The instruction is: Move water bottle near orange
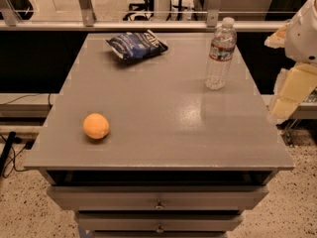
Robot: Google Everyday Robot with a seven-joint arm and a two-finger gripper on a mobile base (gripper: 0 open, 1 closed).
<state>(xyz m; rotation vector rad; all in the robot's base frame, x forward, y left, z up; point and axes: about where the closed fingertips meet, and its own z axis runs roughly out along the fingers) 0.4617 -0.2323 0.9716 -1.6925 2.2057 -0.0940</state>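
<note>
The water bottle point(220, 53) stands upright at the back right of the grey table point(163, 118); it is clear and ribbed, with a white cap and a white-and-red label. The orange point(96, 126) lies at the front left of the table, far from the bottle. My gripper point(293, 90) hangs off the table's right edge, to the right of the bottle and a little nearer the front, not touching it. It holds nothing that I can see.
A dark blue snack bag point(137, 44) lies at the back of the table, left of the bottle. Drawers point(158, 202) sit under the tabletop. A metal rail point(148, 25) runs behind the table. Cables lie on the floor at the left.
</note>
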